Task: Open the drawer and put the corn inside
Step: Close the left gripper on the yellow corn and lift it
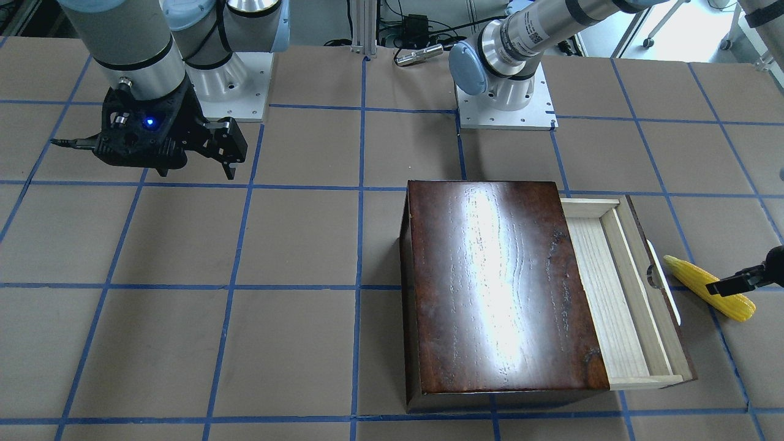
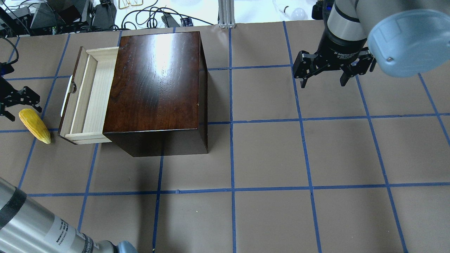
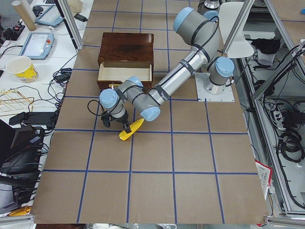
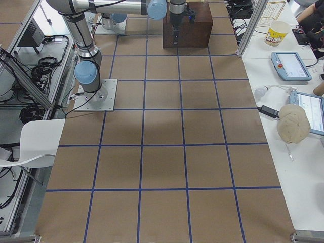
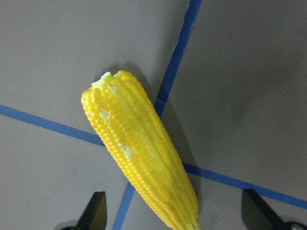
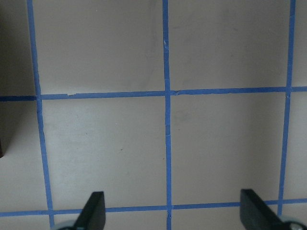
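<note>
The drawer (image 2: 94,95) is pulled out of the dark glossy box (image 2: 158,80) and its pale-wood tray is empty; its white handle (image 1: 664,282) faces the corn. The yellow corn (image 2: 34,125) lies on the table just beyond the drawer front. It also shows in the front view (image 1: 689,272) and the left wrist view (image 5: 144,153). My left gripper (image 2: 21,110) is open and hovers over the corn's thick end, its fingers (image 5: 96,208) on either side of the cob and not touching it. My right gripper (image 2: 322,83) is open and empty, high over bare table far from the box.
The table is brown with a blue tape grid. The arm base plates (image 1: 508,104) stand at the robot's side. Cables and gear (image 2: 105,14) lie past the far edge behind the box. The corn lies close to the table's left end.
</note>
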Robot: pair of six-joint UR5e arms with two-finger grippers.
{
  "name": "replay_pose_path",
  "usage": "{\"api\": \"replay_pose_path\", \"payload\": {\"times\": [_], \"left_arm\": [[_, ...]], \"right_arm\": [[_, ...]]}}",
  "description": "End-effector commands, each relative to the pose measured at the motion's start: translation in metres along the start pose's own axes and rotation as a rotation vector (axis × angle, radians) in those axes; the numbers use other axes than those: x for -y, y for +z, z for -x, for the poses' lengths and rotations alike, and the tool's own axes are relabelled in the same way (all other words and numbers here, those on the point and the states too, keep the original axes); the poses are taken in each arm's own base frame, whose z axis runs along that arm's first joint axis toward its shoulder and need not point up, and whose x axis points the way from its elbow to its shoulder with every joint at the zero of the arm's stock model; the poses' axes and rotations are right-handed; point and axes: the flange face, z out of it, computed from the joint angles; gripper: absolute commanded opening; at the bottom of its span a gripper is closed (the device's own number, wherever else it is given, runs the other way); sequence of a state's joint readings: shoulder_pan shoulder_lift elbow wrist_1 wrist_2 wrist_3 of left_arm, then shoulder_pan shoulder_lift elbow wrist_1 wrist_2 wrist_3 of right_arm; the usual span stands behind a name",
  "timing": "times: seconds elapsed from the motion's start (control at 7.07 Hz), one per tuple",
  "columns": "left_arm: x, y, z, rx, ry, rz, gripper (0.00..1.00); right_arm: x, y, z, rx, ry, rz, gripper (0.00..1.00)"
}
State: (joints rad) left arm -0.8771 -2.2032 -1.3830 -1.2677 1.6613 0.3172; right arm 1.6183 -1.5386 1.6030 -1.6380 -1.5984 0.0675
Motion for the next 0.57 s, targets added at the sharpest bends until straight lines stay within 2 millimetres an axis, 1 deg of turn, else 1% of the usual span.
{"api": "replay_pose_path", "payload": {"times": [0.0, 0.42], "left_arm": [[0.005, 0.017, 0.007, -0.005, -0.011, 0.01, 1.0], [0.008, 0.03, 0.006, -0.01, -0.007, 0.029, 1.0]], "right_arm": [[0.0, 0.0, 0.0, 0.0, 0.0, 0.001, 1.0], [0.0, 0.0, 0.0, 0.0, 0.0, 0.0, 1.0]]}}
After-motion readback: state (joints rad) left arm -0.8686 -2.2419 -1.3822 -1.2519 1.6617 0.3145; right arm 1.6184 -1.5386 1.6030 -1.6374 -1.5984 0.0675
